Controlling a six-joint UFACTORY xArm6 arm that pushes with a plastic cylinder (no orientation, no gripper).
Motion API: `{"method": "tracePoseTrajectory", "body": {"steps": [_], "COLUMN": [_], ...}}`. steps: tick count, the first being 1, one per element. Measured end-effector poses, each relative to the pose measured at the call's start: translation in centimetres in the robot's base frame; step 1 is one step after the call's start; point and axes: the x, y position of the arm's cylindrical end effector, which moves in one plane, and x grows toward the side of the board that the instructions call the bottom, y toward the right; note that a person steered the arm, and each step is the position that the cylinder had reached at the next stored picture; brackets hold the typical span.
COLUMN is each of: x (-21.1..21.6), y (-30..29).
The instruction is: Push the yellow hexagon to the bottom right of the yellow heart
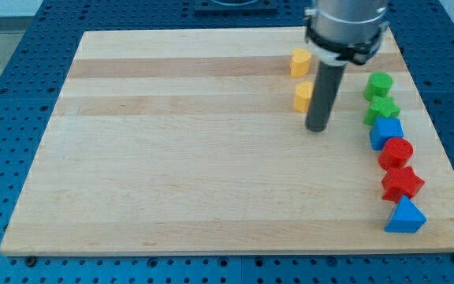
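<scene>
Resting just to the view's right of the lower small yellow block [303, 97], my tip [318, 128] seems placed to nudge it; the rod hides its right edge, so touching or apart cannot be told. No claw exists, only the rod. That block looks hexagonal, flat-topped; the upper yellow block [300, 62], apparently the heart, sits above it on the pale wooden board [180, 158].

Bright, even overhead light; soft shadows, mildly blurred picture.
</scene>
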Motion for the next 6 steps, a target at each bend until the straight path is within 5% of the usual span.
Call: {"method": "tracePoseTrajectory", "body": {"steps": [2, 3, 4, 6], "x": [-11.5, -12.2, -12.1, -2.1], "y": [-0.8, -0.9, -1.5, -1.1]}}
